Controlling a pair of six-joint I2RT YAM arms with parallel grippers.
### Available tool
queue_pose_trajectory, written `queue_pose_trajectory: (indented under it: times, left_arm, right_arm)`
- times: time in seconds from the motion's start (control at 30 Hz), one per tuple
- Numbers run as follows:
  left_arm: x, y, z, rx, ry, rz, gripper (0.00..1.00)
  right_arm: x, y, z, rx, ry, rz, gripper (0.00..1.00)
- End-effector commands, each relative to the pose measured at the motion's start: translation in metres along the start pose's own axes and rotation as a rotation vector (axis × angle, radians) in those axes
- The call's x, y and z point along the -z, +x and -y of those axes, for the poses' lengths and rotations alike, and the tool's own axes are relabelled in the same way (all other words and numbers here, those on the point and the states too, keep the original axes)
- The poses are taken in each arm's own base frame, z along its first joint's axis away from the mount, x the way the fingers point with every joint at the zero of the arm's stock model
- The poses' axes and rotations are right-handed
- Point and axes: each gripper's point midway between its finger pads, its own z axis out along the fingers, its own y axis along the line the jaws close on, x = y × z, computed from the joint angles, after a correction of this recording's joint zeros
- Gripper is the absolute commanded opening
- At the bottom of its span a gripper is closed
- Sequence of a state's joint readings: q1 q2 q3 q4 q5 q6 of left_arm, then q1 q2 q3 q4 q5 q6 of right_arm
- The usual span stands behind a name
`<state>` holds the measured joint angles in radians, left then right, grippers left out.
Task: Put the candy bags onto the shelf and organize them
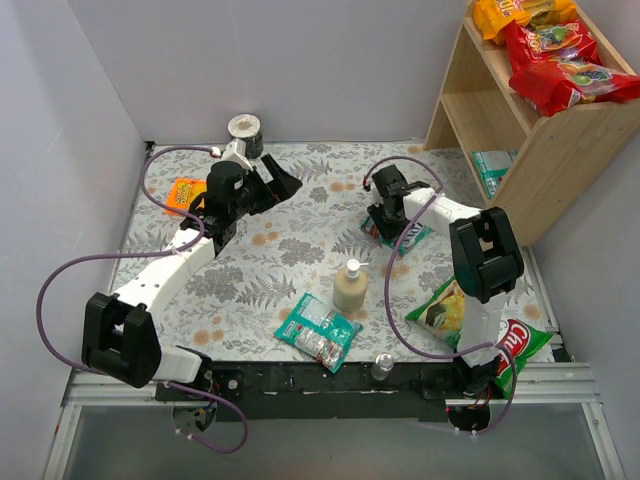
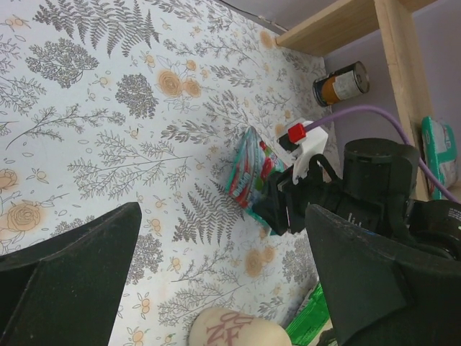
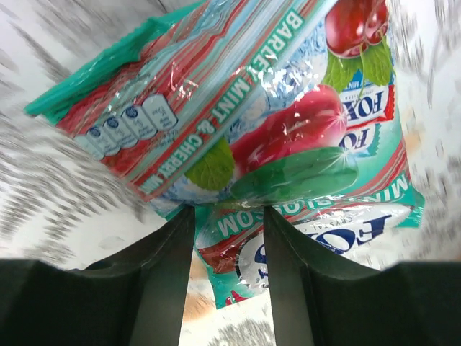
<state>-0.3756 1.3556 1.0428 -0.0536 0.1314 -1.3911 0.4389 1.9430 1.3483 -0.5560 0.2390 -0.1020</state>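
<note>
The table [image 1: 260, 270] has a cloth with ferns and flowers, and at its far right corner stands the shelf [image 1: 560, 170]. The left arm [image 1: 170, 265] reaches toward the far side; its left gripper [image 1: 280, 183] hangs above the cloth with the jaws spread wide and nothing between them. The right arm [image 1: 485, 260] bends back toward the middle, and the right gripper [image 1: 385, 225] is closed on the edge of a teal bag [image 1: 408, 237] – the wrist view shows the packet pinched between both fingers [image 3: 166, 281]. From the left wrist this bag [image 2: 252, 173] stands tilted over the cloth; if its lower corner touches, I cannot tell. On the top board lie an orange-yellow bag [image 1: 520, 12], a red bag [image 1: 550, 42] and another red bag [image 1: 575, 85], close together. A second teal bag [image 1: 492, 170] is on the lower board. A third teal bag [image 1: 318, 332] lies flat near the front edge of the table. Beside the right arm's base are a green chip bag [image 1: 443, 312] and a second chip bag [image 1: 528, 345] – this one partly under the arm. A pump bottle [image 1: 350, 288] stands upright between the front teal bag and the right gripper. A can [image 1: 245, 132] is at the far edge, and a small orange packet [image 1: 185, 192] lies near the left edge.
</note>
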Motion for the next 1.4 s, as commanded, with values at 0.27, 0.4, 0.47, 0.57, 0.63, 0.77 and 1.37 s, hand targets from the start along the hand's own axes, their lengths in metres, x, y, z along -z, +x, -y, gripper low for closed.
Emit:
queue_pose_trajectory:
  times: [0.27, 0.4, 0.47, 0.57, 0.63, 0.77, 1.37]
  left_arm:
    - [-0.002, -0.007, 0.014, -0.016, 0.025, 0.007, 0.98]
    - [-0.003, -0.003, 0.012, -0.005, 0.032, 0.000, 0.98]
    - [-0.005, 0.001, 0.011, 0.001, 0.036, -0.014, 0.98]
    - [-0.009, 0.008, 0.006, 0.011, 0.029, -0.035, 0.98]
    - [-0.014, 0.016, 0.000, 0.022, 0.013, -0.060, 0.98]
    - [-0.028, 0.034, -0.012, 0.044, -0.012, -0.131, 0.98]
    - [-0.086, 0.113, -0.078, 0.078, -0.190, -0.377, 0.86]
  right_arm:
    - [0.063, -0.115, 0.028, -0.200, 0.056, 0.392, 0.50]
    - [0.070, -0.107, 0.073, -0.399, 0.080, 0.387, 0.50]
    - [0.057, -0.093, 0.101, -0.500, 0.098, 0.332, 0.46]
    - [0.039, -0.092, 0.113, -0.477, 0.085, 0.295, 0.41]
    - [0.020, -0.093, 0.114, -0.444, 0.091, 0.268, 0.36]
    - [-0.007, -0.107, 0.115, -0.408, 0.095, 0.285, 0.31]
    - [-0.025, -0.022, 0.062, -0.439, 0.022, 0.088, 0.25]
